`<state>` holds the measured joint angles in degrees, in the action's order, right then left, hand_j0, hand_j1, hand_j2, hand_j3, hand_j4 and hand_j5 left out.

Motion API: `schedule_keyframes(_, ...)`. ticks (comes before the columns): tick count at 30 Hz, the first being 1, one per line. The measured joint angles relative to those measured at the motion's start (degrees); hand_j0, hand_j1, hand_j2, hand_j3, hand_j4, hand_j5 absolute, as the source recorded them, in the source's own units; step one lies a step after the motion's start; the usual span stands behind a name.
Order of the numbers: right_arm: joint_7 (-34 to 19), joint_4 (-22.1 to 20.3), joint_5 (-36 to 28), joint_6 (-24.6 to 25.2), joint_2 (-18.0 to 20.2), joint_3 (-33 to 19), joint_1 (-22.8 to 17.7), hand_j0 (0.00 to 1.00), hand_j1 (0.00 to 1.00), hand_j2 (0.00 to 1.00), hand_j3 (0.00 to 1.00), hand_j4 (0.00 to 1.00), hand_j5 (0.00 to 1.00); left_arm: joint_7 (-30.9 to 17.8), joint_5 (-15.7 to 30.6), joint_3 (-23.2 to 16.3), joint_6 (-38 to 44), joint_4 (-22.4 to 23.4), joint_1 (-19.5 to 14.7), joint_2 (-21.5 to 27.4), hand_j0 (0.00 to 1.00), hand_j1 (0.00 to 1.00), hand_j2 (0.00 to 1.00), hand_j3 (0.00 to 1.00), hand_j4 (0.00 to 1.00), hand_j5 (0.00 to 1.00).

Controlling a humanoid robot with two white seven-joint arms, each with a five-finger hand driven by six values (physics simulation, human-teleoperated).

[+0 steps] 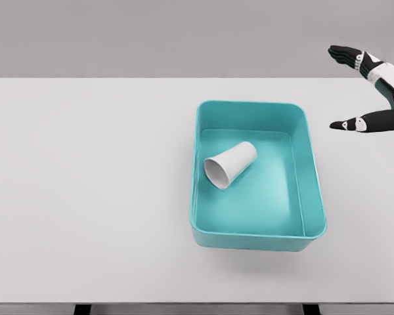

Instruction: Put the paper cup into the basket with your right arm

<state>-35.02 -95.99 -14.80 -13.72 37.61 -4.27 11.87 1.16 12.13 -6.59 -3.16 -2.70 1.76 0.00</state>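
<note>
A white paper cup lies on its side inside the teal basket, its open mouth turned toward the lower left. It rests in the basket's left half, near the middle. My right hand hovers at the far right, above and beyond the basket's back right corner. Its black fingers are spread wide, the thumb well apart from them, and it holds nothing. No part of the hand touches the cup or the basket. The left arm does not show.
The basket stands on a white table that fills most of the view. A grey wall runs behind the table's far edge. The table's front edge runs along the bottom of the picture.
</note>
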Motion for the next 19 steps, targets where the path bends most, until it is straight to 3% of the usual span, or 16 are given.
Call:
schedule_keyframes(6, 0.0, 1.01, 3.64, 1.38, -0.22, -0.56, -0.7, 1.0, 1.0, 1.0, 1.0, 1.0, 1.0, -0.01, 0.0, 0.0, 0.0, 0.0, 0.0, 0.0, 1.0, 1.0, 1.0, 1.0, 1.0, 1.0)
schedule_keyframes(19, 0.0, 1.19, 4.23, 1.52, -1.24, -0.58, -1.06, 1.0, 1.0, 1.0, 1.0, 1.0, 1.0, -0.01, 0.0, 0.0, -0.05, -0.02, 0.0, 0.0, 1.0, 1.0, 1.0, 1.0, 1.0, 1.0)
